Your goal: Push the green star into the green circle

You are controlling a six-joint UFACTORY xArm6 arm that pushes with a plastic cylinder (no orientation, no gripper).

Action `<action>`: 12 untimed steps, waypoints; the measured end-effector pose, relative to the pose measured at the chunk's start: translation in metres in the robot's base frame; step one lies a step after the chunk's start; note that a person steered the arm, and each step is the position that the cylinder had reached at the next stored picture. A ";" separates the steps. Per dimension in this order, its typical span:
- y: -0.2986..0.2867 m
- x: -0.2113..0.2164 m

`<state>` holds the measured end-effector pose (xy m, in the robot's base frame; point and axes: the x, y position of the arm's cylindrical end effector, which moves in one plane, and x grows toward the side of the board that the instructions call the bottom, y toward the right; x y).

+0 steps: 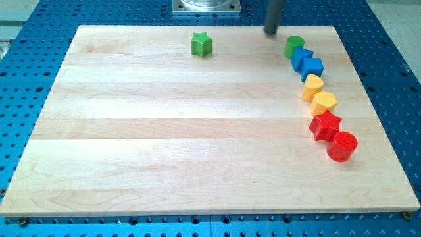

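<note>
The green star (202, 44) lies near the view's top, left of centre, on the wooden board (164, 131). The green circle (294, 46) lies near the top right, heading a curved line of blocks. My tip (271, 32) stands at the board's top edge, just up and left of the green circle and far to the right of the green star. It touches no block.
Below the green circle a line of blocks curves down the right side: two blue blocks (302, 57) (312, 68), a yellow heart-like block (313, 86), a yellow hexagon (323, 102), a red star (325, 126) and a red circle (342, 146). A metal arm base (206, 6) sits beyond the top edge.
</note>
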<state>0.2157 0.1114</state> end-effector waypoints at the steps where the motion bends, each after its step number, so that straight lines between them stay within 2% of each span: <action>1: -0.060 0.060; 2: -0.122 0.098; 3: -0.181 0.068; 4: -0.155 0.040; 5: -0.077 0.031; 6: -0.032 0.027; 7: -0.056 0.066; 9: -0.061 0.110; 10: -0.035 0.093; 11: -0.009 0.048; 12: -0.008 0.047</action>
<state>0.2629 0.1037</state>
